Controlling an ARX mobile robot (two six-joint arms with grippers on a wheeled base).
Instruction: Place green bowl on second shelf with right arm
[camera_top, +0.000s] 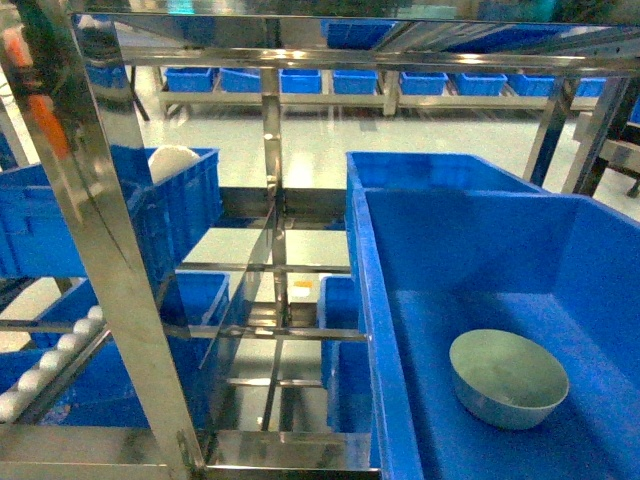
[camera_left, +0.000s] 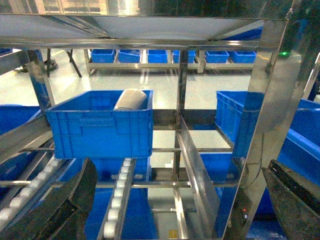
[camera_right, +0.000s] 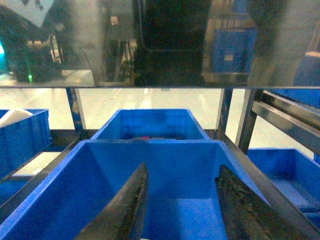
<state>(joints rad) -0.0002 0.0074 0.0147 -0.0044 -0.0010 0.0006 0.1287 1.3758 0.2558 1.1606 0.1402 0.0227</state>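
The green bowl, judged light, rigid and slippery, best gripped across its thin rim, sits upright near the middle of the large blue crate; the right claw hovers open and empty above that crate.

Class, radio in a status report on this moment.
Right claw open, empty, over large blue crate. Left claw open, empty. Green bowl sits in crate, unheld. Nothing blocking.
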